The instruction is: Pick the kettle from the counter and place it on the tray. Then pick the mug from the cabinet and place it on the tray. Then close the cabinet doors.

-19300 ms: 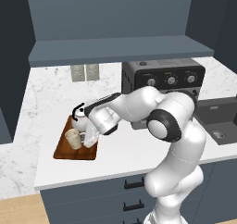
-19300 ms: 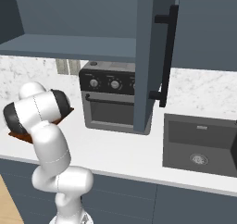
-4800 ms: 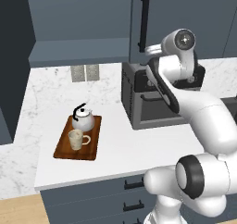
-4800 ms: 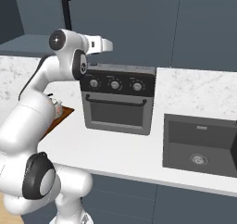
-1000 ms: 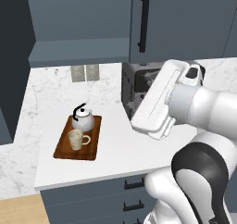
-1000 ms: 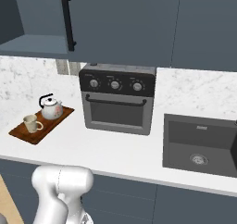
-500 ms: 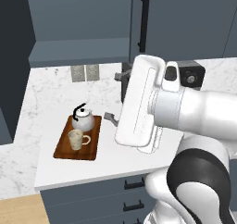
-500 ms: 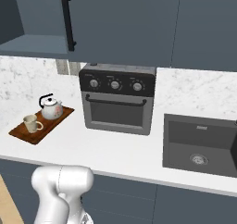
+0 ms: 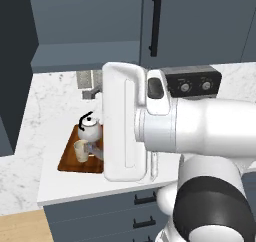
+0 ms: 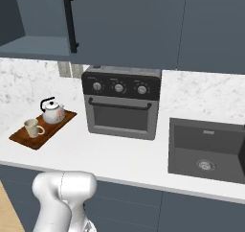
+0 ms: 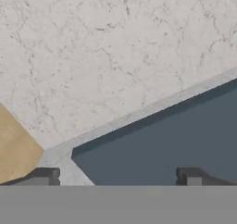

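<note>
Door panel (image 10: 124, 22) w/ black bar handle (image 10: 70, 22) looks stiff, light-swinging; push flat face; gripper (image 11: 118, 177) jaws wide open, nothing between.

Base cams behind arm, both on tray (image 9: 70, 161) (image 10: 28, 137); hand cam sideways on marble wall, floor, blue panel

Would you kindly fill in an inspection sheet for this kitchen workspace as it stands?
Surface: white marble counter.
Job's things: kettle and mug both stand on the tray; right cabinet door shut, left part of the cabinet open, shelf bare.
Clutter: toaster oven beside the tray.
Grippers: tool open, holding nothing.
Cables: nothing seen.
Surroundings: sink at right, drawers below.
</note>
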Motion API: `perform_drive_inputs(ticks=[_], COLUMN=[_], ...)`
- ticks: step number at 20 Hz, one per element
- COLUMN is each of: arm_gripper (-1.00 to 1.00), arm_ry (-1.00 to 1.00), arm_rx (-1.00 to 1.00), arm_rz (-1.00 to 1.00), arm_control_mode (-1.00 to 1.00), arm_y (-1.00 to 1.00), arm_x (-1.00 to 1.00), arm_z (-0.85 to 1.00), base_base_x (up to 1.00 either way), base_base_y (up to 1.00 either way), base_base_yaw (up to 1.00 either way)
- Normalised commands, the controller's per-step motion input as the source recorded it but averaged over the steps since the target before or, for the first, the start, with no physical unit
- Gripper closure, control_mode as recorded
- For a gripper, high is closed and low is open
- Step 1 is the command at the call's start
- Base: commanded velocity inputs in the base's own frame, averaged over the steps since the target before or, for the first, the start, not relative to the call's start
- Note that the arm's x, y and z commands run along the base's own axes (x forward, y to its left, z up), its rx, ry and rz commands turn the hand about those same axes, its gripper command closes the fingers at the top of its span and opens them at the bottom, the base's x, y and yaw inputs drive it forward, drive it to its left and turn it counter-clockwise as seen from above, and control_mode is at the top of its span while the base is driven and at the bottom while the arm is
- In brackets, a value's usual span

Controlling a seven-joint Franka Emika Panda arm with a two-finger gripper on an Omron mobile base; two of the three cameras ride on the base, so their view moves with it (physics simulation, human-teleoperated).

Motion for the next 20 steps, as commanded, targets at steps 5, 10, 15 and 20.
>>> perform_drive_inputs(ticks=[5, 10, 15, 20], arm_gripper=[-1.0, -1.0, -1.0, -1.0], arm_ry=[-0.19, -0.07, 0.06, -0.11], arm_rx=[-0.06, -0.02, -0.06, -0.19], arm_rz=[0.0, -0.03, -0.11, -0.13], arm_control_mode=[-1.0, -1.0, -1.0, -1.0], arm_y=[0.52, 0.46, 0.55, 0.66], arm_x=[-0.53, -0.41, -0.09, 0.0], arm_z=[0.13, 0.16, 0.11, 0.0], base_base_x=[0.0, 0.0, 0.0, 0.0], base_base_y=[0.0, 0.0, 0.0, 0.0], base_base_yaw=[0.0, 0.0, 0.0, 0.0])
